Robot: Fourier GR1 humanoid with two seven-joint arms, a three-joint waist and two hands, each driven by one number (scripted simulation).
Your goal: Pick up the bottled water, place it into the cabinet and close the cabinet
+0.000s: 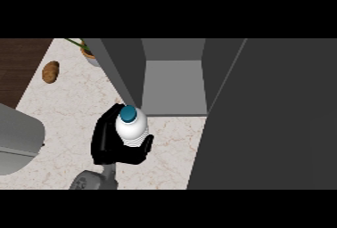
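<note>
The bottled water [132, 127] is white with a teal cap and stands upright on the marble counter, just in front of the cabinet's opening. My left hand [108, 140] is curled round it from the left, with the thumb [146, 147] wrapping its near side. The cabinet [172, 87] is open, and its grey inside shelf shows straight behind the bottle. One door [124, 71] stands open at the left, close to the bottle's cap. The other door [270, 116] swings out as a large dark panel at the right. My right hand does not show.
A brown potato [51, 71] lies at the far left of the counter [72, 107]. A potted plant [88, 52] stands by the cabinet's left door. A grey object [16, 138] juts in at the left edge.
</note>
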